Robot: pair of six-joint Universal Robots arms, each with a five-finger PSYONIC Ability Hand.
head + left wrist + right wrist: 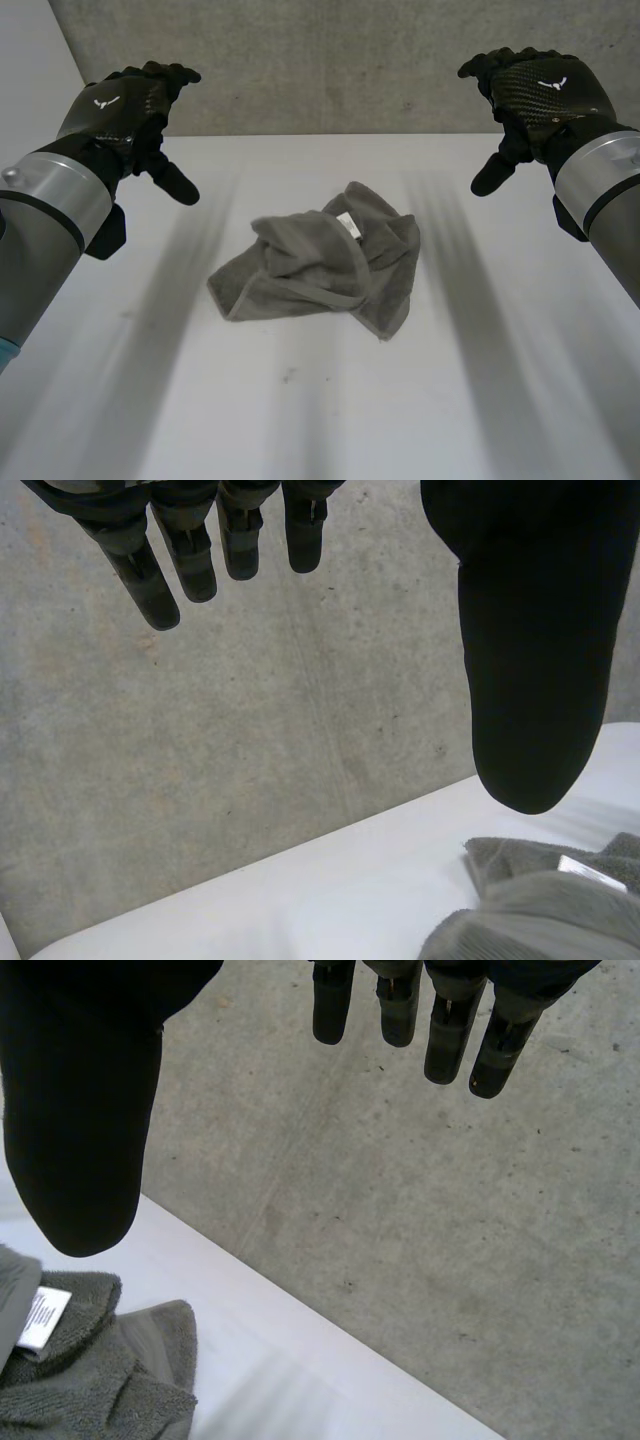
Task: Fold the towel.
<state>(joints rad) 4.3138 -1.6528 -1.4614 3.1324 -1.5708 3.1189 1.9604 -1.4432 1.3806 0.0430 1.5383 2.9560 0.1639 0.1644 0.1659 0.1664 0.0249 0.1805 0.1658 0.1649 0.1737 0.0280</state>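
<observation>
Both hands hovered wide open and empty, left hand (125, 110) far left, right hand (540, 95) far right. The towel (320, 262) lay crumpled on the table (420, 410) between them; every fold was left to do.

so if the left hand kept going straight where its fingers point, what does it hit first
Probably the grey concrete wall behind the table; the fingers of the open left hand aim at it. The towel lies lower, on the thumb side, off that line. Depth is unclear.

Black left hand (122, 105), right hand (545, 92), seemingly carbon-weave; grey forearms (55, 205).
</observation>
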